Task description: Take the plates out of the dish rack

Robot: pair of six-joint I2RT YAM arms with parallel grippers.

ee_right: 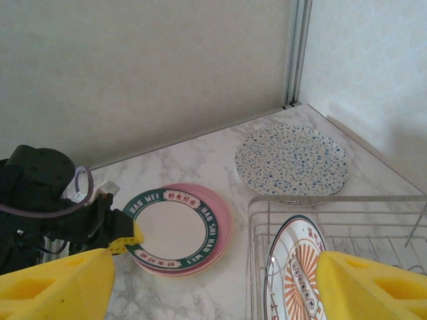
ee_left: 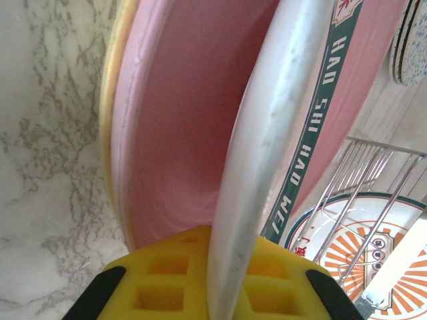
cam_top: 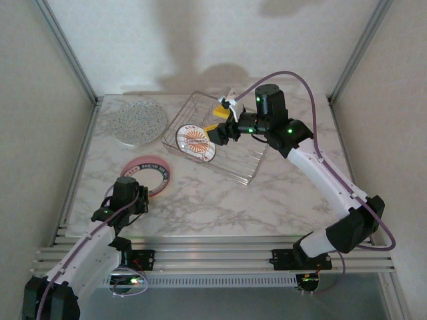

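- Left gripper (ee_left: 217, 273), lower left of the top view; yellow pads clamped on the near rim of the banded plate (ee_right: 170, 230), a white plate with a green lettered band.
- Banded plate lies over the pink plate (ee_left: 180, 120), with an orange plate (ee_left: 109, 93) edge showing beneath; whether it rests flat or is slightly raised cannot be told.
- Handling, as judged: glazed plates are stiff, fairly heavy, slick and liable to chip; a rim pinch holds little surface, so a plate held this way may pivot or slip; set down low and level.
- Rack (ee_right: 333, 198), centre of the top view; the emblem plate (ee_right: 297, 267) leans among its tines, the one plate left inside.
- Right gripper (ee_right: 215, 287) hovers over the rack, fingers wide apart and holding nothing; the emblem plate sits below and between them, nearer the right-hand finger in the wrist view.
- Best hold, as judged: the emblem plate's upper rim, clear of the wires.
- Speckled plate (cam_top: 137, 121) lies flat on the table, upper left of the top view.
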